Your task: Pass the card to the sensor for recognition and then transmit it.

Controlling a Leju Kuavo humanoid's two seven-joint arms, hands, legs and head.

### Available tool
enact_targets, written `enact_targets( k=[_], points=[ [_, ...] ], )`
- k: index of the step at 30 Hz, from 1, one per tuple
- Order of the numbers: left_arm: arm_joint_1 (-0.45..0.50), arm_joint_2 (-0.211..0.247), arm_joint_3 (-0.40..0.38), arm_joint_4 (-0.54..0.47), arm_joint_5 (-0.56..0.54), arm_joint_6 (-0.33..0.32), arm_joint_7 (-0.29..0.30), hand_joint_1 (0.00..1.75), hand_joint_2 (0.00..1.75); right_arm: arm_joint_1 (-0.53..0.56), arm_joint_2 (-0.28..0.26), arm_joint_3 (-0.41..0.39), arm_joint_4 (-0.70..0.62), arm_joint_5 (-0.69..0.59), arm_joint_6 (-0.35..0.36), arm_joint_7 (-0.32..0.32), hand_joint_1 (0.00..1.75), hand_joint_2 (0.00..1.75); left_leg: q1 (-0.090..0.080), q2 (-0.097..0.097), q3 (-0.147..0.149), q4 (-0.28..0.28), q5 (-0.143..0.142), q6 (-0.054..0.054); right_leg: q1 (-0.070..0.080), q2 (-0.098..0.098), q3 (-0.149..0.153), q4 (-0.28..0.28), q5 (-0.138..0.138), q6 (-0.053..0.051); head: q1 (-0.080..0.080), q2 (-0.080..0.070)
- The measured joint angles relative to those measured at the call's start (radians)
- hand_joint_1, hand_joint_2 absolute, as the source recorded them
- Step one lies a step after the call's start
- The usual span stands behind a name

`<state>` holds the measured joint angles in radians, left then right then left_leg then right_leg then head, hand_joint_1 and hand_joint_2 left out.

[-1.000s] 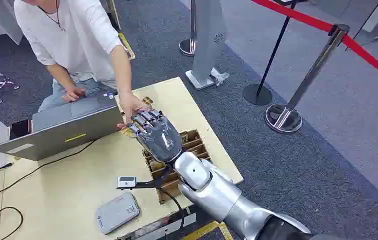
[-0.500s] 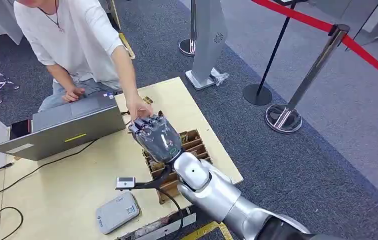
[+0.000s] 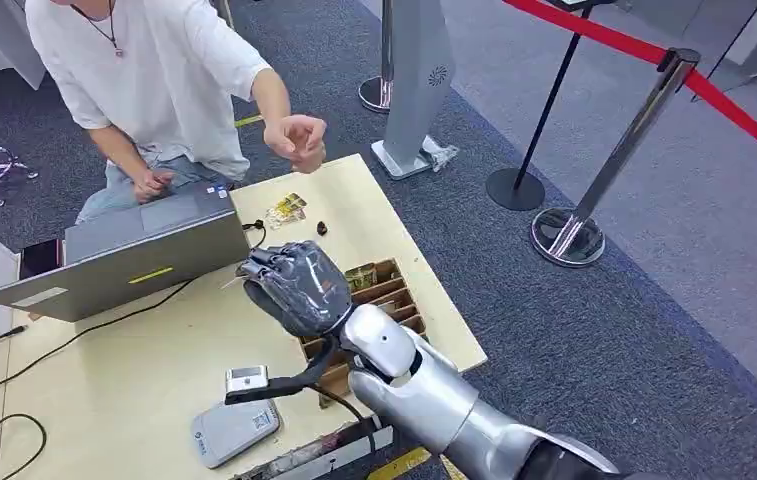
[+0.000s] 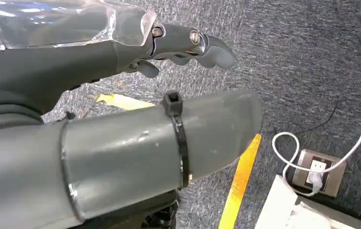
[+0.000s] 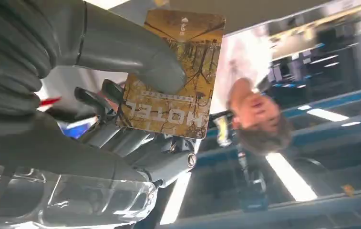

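Observation:
In the right wrist view my right hand (image 5: 73,119) pinches a brown-gold hotel card (image 5: 188,81) between its thick thumb (image 5: 121,52) and the darker fingers. From the head view that right hand (image 3: 292,285) hovers with curled fingers over the wooden table (image 3: 134,370), and its back hides the card. A grey flat card reader (image 3: 236,425) lies near the table's front edge, with my right wrist camera (image 3: 247,378) on a black stalk just above it. My left hand (image 4: 121,143) hangs over the carpet, empty, fingers apart.
A seated person (image 3: 154,70) holds a hand (image 3: 296,140) raised above the table's far side. An open laptop (image 3: 124,255) stands at left. A slotted wooden box (image 3: 384,290) sits beside my right hand, and loose cards (image 3: 286,208) lie beyond. Stanchions (image 3: 574,225) stand at right.
The person's hand left my right hand and lifted away from the table. My right hand curled its fingers closed and drew back toward the near left.

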<state>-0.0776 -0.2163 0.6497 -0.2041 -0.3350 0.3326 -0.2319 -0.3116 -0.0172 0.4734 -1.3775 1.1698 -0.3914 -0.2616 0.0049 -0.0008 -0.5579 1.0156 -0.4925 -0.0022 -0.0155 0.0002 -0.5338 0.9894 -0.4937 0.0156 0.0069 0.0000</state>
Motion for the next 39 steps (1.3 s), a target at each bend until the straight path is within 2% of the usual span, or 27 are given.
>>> enact_targets(
  k=[7, 12, 18, 26, 39],
  points=[
    [0.001, 0.0, 0.006, 0.0, 0.01, 0.005, 0.0, 0.0, 0.0, 0.0, 0.0, 0.052, -0.06, -0.221, 0.129, -0.099, 1.75, 1.75, 0.0, 0.0, 0.0, 0.0, 0.0, 0.0, 0.0, 0.0, 0.0, 0.0, 0.0, 0.0, 0.0, 0.0],
    [0.002, 0.0, 0.012, 0.0, 0.012, 0.006, 0.0, 0.0, 0.0, -0.009, 0.0, 0.089, -0.071, -0.518, 0.348, -0.165, 1.75, 1.75, 0.0, 0.0, 0.0, 0.0, 0.0, 0.0, 0.0, 0.0, 0.0, 0.0, 0.0, 0.0, 0.0, 0.0],
    [0.003, 0.0, 0.023, 0.0, 0.018, 0.011, -0.003, 0.0, 0.0, -0.058, 0.0, 0.128, 0.0, -0.742, 0.489, -0.19, 1.75, 1.75, 0.0, 0.0, 0.0, 0.0, 0.0, 0.0, 0.0, 0.0, 0.0, 0.001, 0.0, 0.0, 0.0, 0.0],
    [0.003, 0.0, 0.023, 0.0, 0.014, 0.011, -0.003, 0.0, 0.0, -0.129, 0.007, 0.176, 0.169, -0.889, 0.569, -0.177, 1.75, 1.75, 0.0, 0.0, 0.0, 0.0, 0.001, -0.001, 0.0, 0.0, 0.0, 0.001, 0.0, 0.0, 0.0, 0.0],
    [0.002, 0.0, 0.023, 0.0, 0.008, 0.013, -0.002, 0.0, 0.0, -0.204, 0.047, 0.251, 0.41, -0.911, 0.583, -0.155, 1.75, 1.75, 0.0, 0.0, 0.0, 0.0, 0.001, -0.001, 0.0, 0.0, 0.0, 0.001, 0.0, 0.0, 0.0, 0.0]
  ],
)
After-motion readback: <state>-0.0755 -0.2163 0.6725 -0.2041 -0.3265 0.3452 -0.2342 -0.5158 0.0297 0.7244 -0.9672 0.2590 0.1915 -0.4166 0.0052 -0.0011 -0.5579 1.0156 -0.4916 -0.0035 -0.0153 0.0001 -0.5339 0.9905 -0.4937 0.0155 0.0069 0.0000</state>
